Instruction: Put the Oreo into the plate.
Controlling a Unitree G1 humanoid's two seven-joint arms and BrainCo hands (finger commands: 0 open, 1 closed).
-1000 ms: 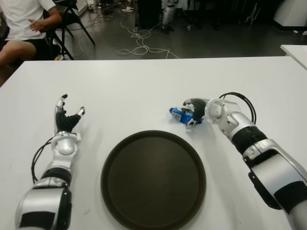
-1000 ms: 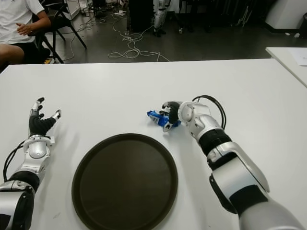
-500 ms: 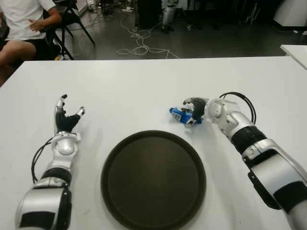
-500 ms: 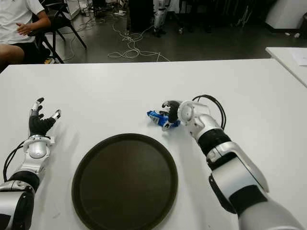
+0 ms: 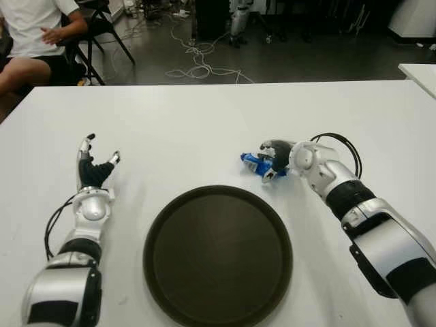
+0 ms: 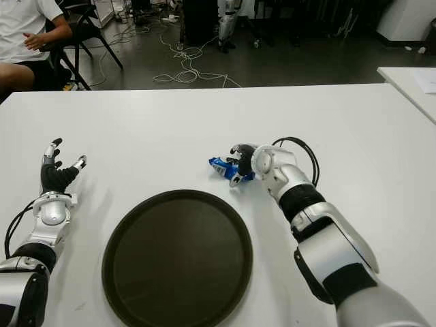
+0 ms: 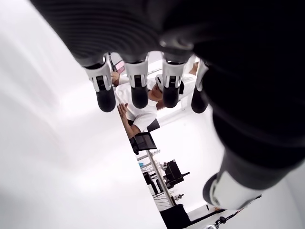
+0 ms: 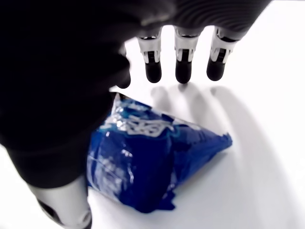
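Right robot hand [image 5: 276, 158]: just beyond the plate's far right rim, fingers [image 8: 183, 67] curved over the Oreo pack, thumb beside it; looks like a loose cage around the pack, can't tell if it is squeezing yet.
Oreo [image 5: 256, 163]: blue pack on the worktop, just beyond the plate's far right edge, outside the plate; one end pokes out from under the right robot hand toward the plate's middle line.
Oreo contact: wrist view shows the pack [image 8: 152, 157] lying on the white surface, fingertips just above and past it, tips apart from the wrapper.
Plate [image 5: 218, 255]: round, dark brown, flat on the worktop, nothing in it.
Left robot hand [image 5: 94, 170]: well left of the plate, near its far left side, fingers spread and pointing up, holding nothing.
Left wrist view: four fingertips [image 7: 138, 93] straight and apart, no object between them.
Worktop [image 5: 204, 122]: white, carries plate and pack.
Person [image 5: 34, 30]: seated on a chair, far beyond the plate to the left, off the worktop.
Cables [image 5: 197, 65]: on the floor beyond the worktop's far edge.
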